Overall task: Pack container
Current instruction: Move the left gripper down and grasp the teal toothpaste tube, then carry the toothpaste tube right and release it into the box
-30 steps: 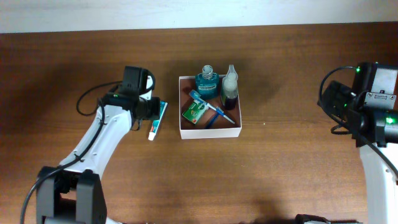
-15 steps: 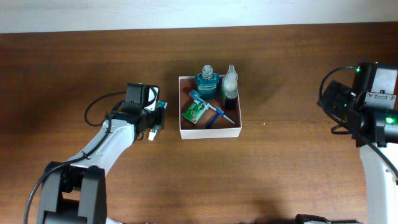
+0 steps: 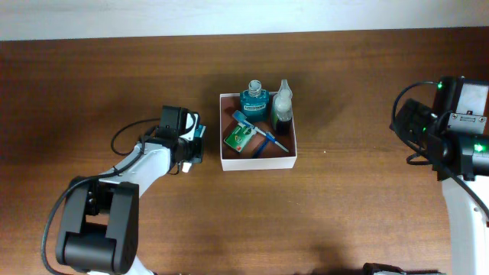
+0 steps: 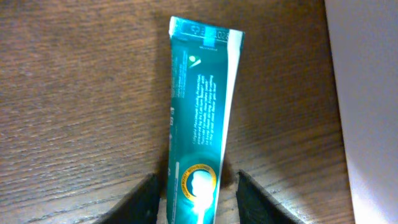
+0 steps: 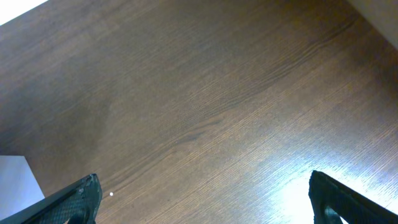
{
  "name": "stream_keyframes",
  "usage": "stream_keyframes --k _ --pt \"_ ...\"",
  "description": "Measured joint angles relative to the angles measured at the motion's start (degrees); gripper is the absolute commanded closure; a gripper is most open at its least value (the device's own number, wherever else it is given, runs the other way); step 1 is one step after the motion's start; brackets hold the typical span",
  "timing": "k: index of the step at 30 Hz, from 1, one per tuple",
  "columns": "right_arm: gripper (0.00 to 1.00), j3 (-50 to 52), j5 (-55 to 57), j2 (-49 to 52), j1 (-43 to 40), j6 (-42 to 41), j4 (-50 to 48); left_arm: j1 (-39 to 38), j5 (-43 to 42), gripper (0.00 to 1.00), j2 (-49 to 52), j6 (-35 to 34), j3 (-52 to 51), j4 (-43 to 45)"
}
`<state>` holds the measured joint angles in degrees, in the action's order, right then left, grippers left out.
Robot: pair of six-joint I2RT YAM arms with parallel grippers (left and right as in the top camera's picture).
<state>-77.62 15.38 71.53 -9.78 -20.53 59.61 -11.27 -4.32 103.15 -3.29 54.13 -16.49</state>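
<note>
Now the left gripper has dropped over the toothpaste tube, mid-frame — jaws open, holding nothing — probably last for the container.

The right gripper hangs over the brown wooden table, its two dark fingertips spread wide in the frame's bottom corners, a tiny white speck beside the bottom-left one and a white patch at the left edge.
</note>
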Motion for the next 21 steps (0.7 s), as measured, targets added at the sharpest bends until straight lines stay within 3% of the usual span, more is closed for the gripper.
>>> stream_keyframes --k 5,12,18,21 --pt "0.01 0.0 0.0 0.0 0.0 -0.1 0.0 0.0 0.0 0.81 0.1 0.3 0.0 -0.1" --pt "0.01 0.0 0.0 0.0 0.0 0.0 0.0 0.2 0.0 0.82 -1.3 0.3 0.2 -1.4" --pt "0.01 0.0 0.0 0.0 0.0 0.0 0.0 0.2 0.0 0.83 -12.2 -0.9 0.2 -1.9" --pt "0.01 0.0 0.0 0.0 0.0 0.0 0.0 0.2 -0.5 0.89 -19.4 -4.7 0.5 -1.7"
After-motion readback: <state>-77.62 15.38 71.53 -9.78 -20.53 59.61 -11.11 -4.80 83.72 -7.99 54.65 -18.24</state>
